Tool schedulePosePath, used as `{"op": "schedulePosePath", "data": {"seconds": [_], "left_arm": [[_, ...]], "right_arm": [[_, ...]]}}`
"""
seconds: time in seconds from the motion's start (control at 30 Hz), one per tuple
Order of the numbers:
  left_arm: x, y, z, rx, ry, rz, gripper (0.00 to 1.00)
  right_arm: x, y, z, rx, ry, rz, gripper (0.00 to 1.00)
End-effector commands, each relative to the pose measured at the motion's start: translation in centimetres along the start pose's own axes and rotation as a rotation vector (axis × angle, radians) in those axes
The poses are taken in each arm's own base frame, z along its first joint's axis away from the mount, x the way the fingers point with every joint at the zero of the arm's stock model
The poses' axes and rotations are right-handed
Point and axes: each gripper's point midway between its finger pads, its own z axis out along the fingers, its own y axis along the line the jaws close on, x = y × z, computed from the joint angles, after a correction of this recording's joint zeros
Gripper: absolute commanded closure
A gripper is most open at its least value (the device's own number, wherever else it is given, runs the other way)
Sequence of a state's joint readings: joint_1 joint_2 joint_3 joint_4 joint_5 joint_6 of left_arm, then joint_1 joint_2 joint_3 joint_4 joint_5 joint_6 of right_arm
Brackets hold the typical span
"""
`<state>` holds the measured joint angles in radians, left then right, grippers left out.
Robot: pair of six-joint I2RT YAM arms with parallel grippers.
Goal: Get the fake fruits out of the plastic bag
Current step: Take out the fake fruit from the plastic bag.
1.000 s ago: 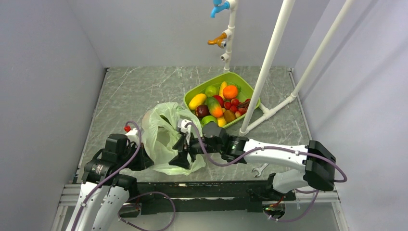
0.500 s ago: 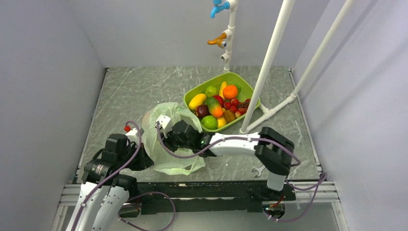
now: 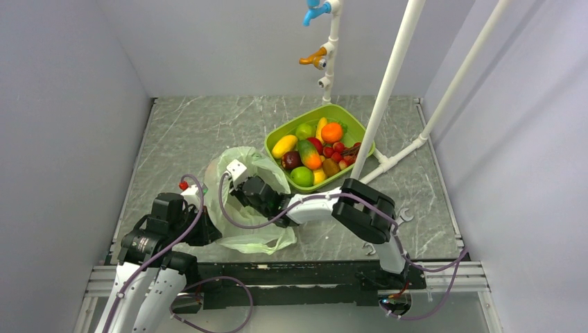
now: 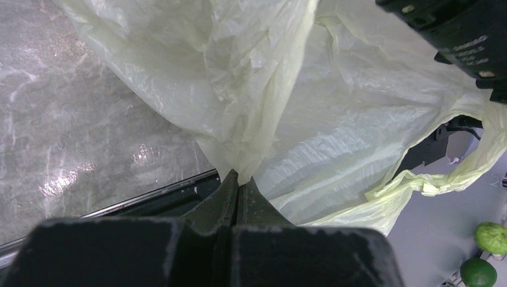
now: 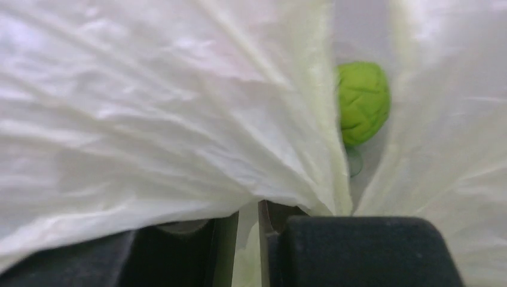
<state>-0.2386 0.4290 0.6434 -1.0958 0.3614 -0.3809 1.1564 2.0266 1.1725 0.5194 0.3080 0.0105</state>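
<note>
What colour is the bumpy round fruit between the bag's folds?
The fruit is bright green, clearest in the right wrist view.

Right gripper (image 5: 248,239) deeper inside plastic bag (image 5: 149,119)

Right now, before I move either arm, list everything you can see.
bag: one, pale green, near centre of the table.
tray: one, green, behind and right of the bag.
fruits in tray: many, yellow, orange, green, red, heaped together.
bumpy fruit: one, green, between bag folds.
pipe frame: one, white, beside the tray.
taps: two, blue above orange, at the back.
wrench: one, silver, partly under the right arm.
table: one, grey marbled.
left pincer: black, shut on the bag's left side.
right pincer: black, inside the bag, slightly open.
</note>
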Motion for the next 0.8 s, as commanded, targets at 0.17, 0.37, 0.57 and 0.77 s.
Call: {"op": "schedulePosePath", "data": {"seconds": [0.17,0.37,0.57,0.77], "left_arm": [[-0.7,-0.4,0.1,0.022,-0.027,0.022,1.0],[-0.7,-0.4,0.1,0.023,-0.028,0.023,1.0],[-0.7,-0.4,0.1,0.023,-0.028,0.023,1.0],[-0.7,-0.4,0.1,0.022,-0.025,0.022,1.0]], "right_arm": [[-4.6,-3.8,2.5,0.076,-0.141,0.053,0.67],[-3.1,-4.0,4.3,0.031,-0.112,0.087,0.44],[-0.9,-4.1,5.8,0.003,-0.061,0.08,0.35],[1.2,-4.2,6.4,0.004,-0.004,0.059,0.35]]}}
